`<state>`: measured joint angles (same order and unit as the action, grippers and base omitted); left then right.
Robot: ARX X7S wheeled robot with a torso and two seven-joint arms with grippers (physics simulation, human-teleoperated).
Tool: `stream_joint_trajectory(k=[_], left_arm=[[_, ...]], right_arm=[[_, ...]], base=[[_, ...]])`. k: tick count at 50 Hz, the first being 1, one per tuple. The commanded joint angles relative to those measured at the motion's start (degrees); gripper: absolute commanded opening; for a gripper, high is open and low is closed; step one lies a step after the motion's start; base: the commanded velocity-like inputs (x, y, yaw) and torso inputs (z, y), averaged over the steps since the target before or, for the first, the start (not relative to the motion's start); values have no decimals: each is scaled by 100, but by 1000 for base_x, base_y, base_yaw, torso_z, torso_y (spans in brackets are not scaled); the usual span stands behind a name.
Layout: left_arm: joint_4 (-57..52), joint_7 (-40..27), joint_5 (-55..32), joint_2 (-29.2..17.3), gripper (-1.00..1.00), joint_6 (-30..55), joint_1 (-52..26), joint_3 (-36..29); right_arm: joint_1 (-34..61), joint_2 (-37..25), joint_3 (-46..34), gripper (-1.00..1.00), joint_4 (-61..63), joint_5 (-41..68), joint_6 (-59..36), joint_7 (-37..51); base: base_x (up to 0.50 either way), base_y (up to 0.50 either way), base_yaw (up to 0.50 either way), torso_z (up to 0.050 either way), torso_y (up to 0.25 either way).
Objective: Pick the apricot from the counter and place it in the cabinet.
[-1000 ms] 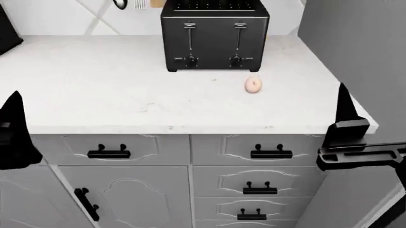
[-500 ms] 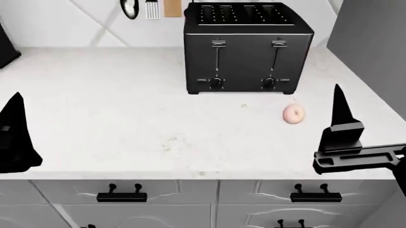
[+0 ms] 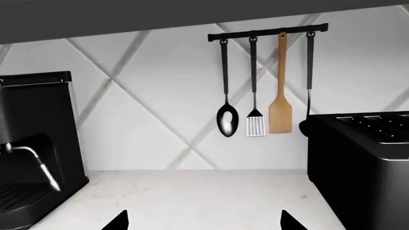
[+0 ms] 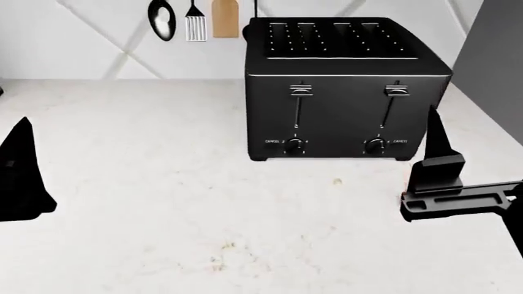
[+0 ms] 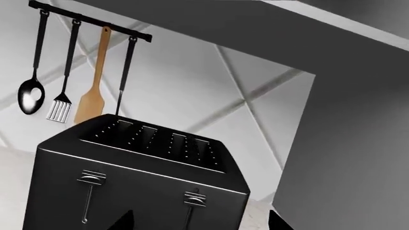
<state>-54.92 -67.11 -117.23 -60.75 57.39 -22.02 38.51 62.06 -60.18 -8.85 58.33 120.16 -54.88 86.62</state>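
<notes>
The apricot does not show in any view. In the head view my right gripper's black body covers the patch of white marble counter [image 4: 163,214] by the toaster's front right corner. In the head view one finger [image 4: 438,144] of my right gripper stands just right of the black toaster [image 4: 343,92], and one finger [image 4: 21,168] of my left gripper stands at the far left. In the wrist views the left gripper [image 3: 201,223] and the right gripper [image 5: 201,221] both have their tips far apart. Both are open and empty.
A rail with a spoon, spatulas and a wooden turner [image 3: 280,108] hangs on the tiled back wall. A black coffee machine [image 3: 38,143] stands on the counter to the left. A dark grey tall panel [image 4: 498,55] borders the counter's right side. An overhead cabinet underside [image 5: 288,43] is above.
The head view has moved forward and closer. The drawer fronts have dropped out of view and the toaster looks larger. The apricot has passed behind my right gripper. Both grippers stay open.
</notes>
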Motion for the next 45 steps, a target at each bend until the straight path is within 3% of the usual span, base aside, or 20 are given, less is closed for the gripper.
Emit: stream_joint_trajectory(k=[1, 12, 19, 23, 45], left_arm=[[13, 10, -1, -5, 100, -6, -38, 6], [52, 115, 136, 74, 100, 61, -74, -58], [50, 109, 164, 78, 100, 52, -102, -141], [73, 131, 220, 105, 100, 74, -110, -162], [166, 330, 606, 291, 100, 163, -242, -474]], right_arm=[[122, 2, -126, 100, -8, -1, 4, 50], [-215, 5, -138, 100, -73, -237, -57, -70], [-2756, 378, 31, 100, -840, -1605, -41, -1022], [-3527, 271, 344, 100, -888, -1948, 106, -1286], [-5010, 398, 737, 100, -1039, -2941, 368, -1913]], base=[[309, 31, 0, 0, 0], [66, 3, 0, 0, 1], [0, 0, 0, 0, 0], [0, 0, 0, 0, 0], [0, 0, 0, 0, 0]])
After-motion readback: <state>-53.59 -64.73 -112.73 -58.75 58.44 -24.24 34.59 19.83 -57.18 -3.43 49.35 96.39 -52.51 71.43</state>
